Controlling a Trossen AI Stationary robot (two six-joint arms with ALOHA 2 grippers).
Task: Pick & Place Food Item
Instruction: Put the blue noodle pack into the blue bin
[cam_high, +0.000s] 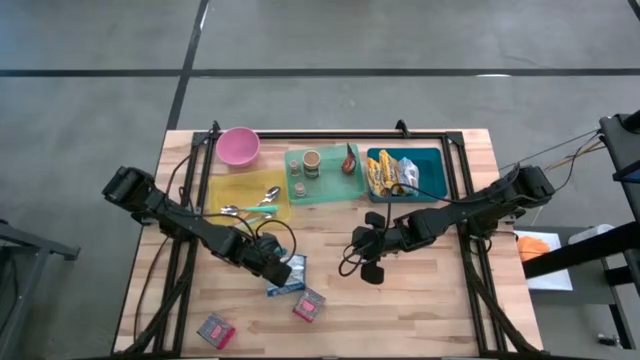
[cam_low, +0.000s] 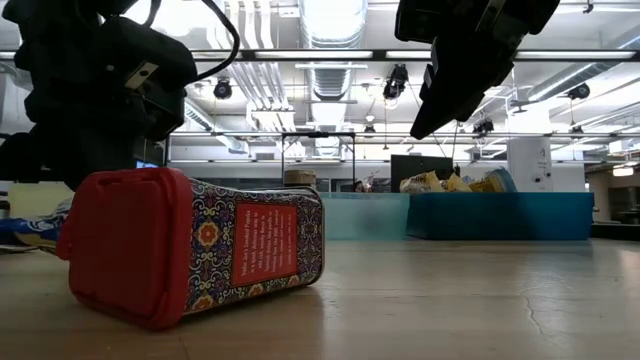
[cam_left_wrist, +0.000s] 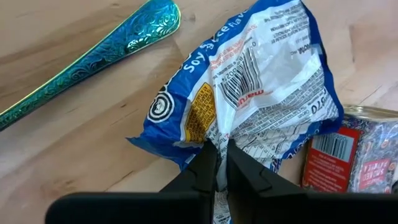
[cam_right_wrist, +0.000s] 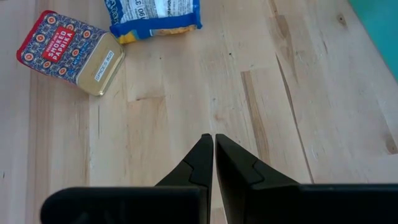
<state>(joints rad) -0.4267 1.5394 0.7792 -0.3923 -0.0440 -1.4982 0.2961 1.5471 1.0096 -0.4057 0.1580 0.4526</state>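
A blue-and-white snack packet (cam_left_wrist: 249, 87) lies on the wooden table (cam_high: 420, 300) near the middle, and my left gripper (cam_high: 281, 268) is shut on its near edge. The high view shows the same packet (cam_high: 291, 281) just beyond the fingers. Two red patterned tins lie on their sides near the front edge, one (cam_high: 309, 304) right next to the packet and one (cam_high: 216, 330) further left. My right gripper (cam_high: 364, 252) hangs shut above bare wood to the right of the packet, with nothing between its fingers (cam_right_wrist: 214, 144). My left gripper pinches the packet's crumpled edge (cam_left_wrist: 219, 132) between its two fingers. The fingers slant down at it from above, from the table's left. The rest of the packet spreads out beyond the fingertips, lying on the wood.
A teal-handled spoon (cam_left_wrist: 93, 62) lies on the table close to the packet. Along the far edge stand a pink bowl (cam_high: 239, 146), a yellow tray (cam_high: 228, 190) with spoons, a green tray (cam_high: 332, 192) with small containers and a teal tray (cam_high: 435, 165) holding snack packets.
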